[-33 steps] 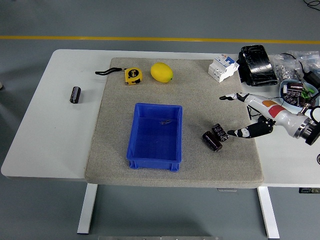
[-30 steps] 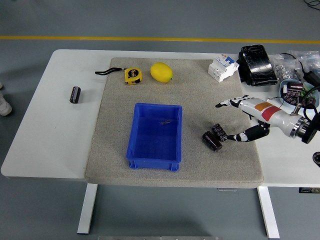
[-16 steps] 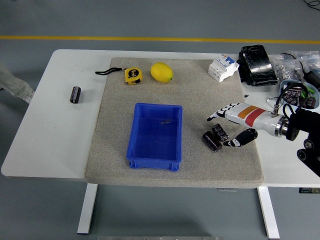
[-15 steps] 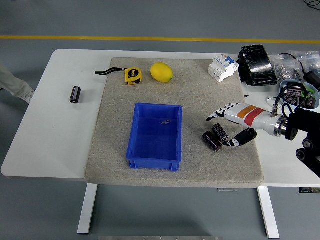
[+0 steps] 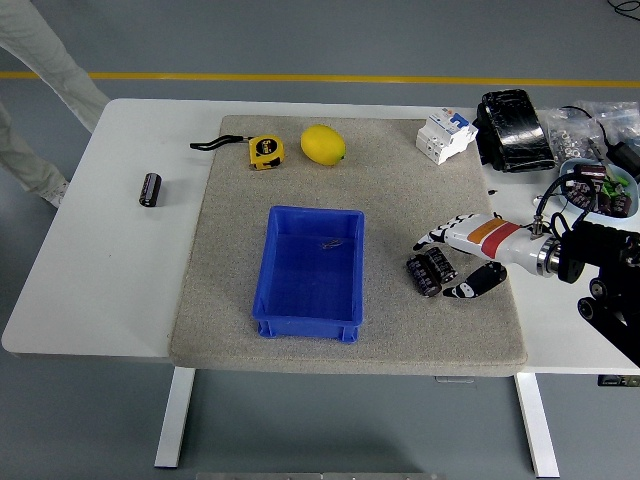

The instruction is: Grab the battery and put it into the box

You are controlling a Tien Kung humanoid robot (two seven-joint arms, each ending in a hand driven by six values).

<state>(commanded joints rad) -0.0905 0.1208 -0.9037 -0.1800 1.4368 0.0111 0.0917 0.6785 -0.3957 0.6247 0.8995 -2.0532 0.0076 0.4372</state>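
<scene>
Fingers [image 5: 432, 240] and thumb of my right hand [image 5: 462, 255] now bracket the two batteries [image 5: 431, 271] beside the blue box [image 5: 345, 330], spread apart, not clamped; I've closed in, grasp comes next.

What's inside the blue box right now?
The blue box holds no battery; only a small dark mark shows on its floor. Both batteries lie outside, by the right hand.

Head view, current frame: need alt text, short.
The robot's right hand, fingers spread, reaches from the right around two dark batteries lying on a grey mat, right of an open blue box. A tape measure, a lemon and a third battery lie farther off.
</scene>
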